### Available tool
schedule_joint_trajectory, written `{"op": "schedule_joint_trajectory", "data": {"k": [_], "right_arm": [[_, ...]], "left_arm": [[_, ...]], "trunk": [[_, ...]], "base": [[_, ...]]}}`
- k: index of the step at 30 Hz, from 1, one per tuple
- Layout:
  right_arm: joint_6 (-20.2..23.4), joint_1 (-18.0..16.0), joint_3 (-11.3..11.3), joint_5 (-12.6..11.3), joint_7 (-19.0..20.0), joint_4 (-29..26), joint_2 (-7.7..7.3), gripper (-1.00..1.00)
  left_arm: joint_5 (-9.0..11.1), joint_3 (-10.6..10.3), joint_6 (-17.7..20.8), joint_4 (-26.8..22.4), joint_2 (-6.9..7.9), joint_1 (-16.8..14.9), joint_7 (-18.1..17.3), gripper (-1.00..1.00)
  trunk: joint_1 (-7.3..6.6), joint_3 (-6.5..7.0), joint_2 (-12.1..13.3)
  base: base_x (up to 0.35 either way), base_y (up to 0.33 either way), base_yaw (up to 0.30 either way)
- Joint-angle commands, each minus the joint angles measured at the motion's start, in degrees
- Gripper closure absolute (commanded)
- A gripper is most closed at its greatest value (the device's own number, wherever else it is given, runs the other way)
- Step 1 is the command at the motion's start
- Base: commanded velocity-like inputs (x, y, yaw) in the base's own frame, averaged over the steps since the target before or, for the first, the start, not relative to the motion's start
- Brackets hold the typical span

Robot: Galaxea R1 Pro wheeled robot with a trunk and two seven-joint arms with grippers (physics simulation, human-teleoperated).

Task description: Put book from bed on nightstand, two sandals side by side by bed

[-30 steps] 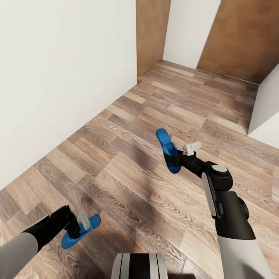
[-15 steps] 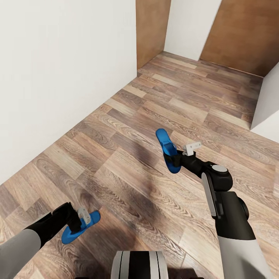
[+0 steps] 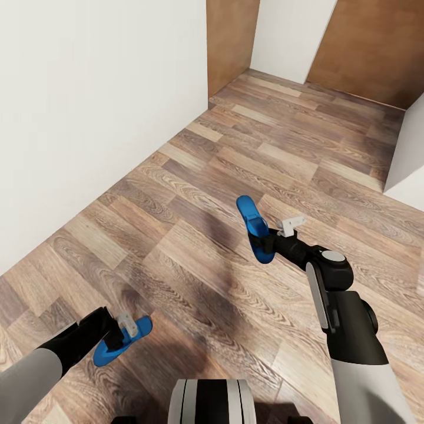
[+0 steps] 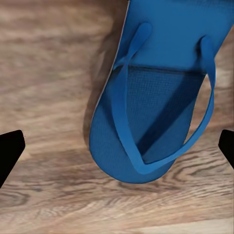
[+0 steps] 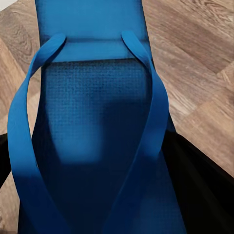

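Note:
My left gripper [image 3: 119,334] is low at the left, just above the wood floor, open over a bright blue sandal [image 3: 121,344]. In the left wrist view that sandal [image 4: 151,97] lies on the planks, between black fingertips [image 4: 9,151] at the sides. My right gripper [image 3: 268,241] reaches forward at mid-height, shut on the other blue sandal [image 3: 252,227], which is held top face up and points away from me. Seen close in the right wrist view, this sandal [image 5: 92,122] shows its blue straps. The bed, the book and the nightstand are out of view.
A white wall [image 3: 88,118] runs along the left and ends at a corner [image 3: 208,106]. Brown wooden panels [image 3: 229,41] and another white wall [image 3: 288,35] stand at the far end. A white wall corner [image 3: 406,159] juts in at the right. Wood-plank floor [image 3: 194,176] lies ahead.
The whole view has shifted, the far floor and wall corner sliding slightly upward, so the camera has moved. The right sandal stays in its gripper and the left one on the floor; the grippers hold nearly the same pose.

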Motion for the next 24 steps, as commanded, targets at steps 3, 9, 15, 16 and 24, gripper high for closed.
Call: {"op": "schedule_joint_trajectory", "data": {"k": [3,9,15,16,24], "right_arm": [[0.2,-0.03,0.02,0.58,0.34,-0.07,0.03,1.0],[0.19,-0.03,0.15,0.61,0.34,-0.07,0.03,1.0],[0.18,-0.03,0.3,0.62,0.34,-0.12,0.03,1.0],[0.17,-0.03,0.3,0.62,0.34,-0.13,0.03,1.0],[0.19,-0.03,0.33,0.63,0.35,-0.15,0.03,1.0]], "left_arm": [[-0.59,0.13,-0.01,-0.13,0.05,0.03,-0.37,-1.0],[-0.57,0.3,-0.1,-0.13,0.0,0.07,-0.37,-1.0],[-0.6,0.24,0.04,-0.13,-0.39,0.08,-0.32,-1.0],[-0.67,0.23,0.1,-0.13,-0.58,0.08,-0.34,-1.0],[-1.04,0.14,0.28,-0.13,-2.39,0.1,-0.34,-1.0]], "trunk": [[-0.01,-0.04,-0.02],[-0.01,-0.04,-0.02],[-0.01,-0.04,-0.02],[-0.01,-0.04,-0.02],[-0.01,-0.04,-0.02]], "base": [[0.0,0.0,0.0],[0.0,0.0,0.0],[0.0,0.0,0.0],[0.0,0.0,0.0],[0.0,0.0,0.0]]}}
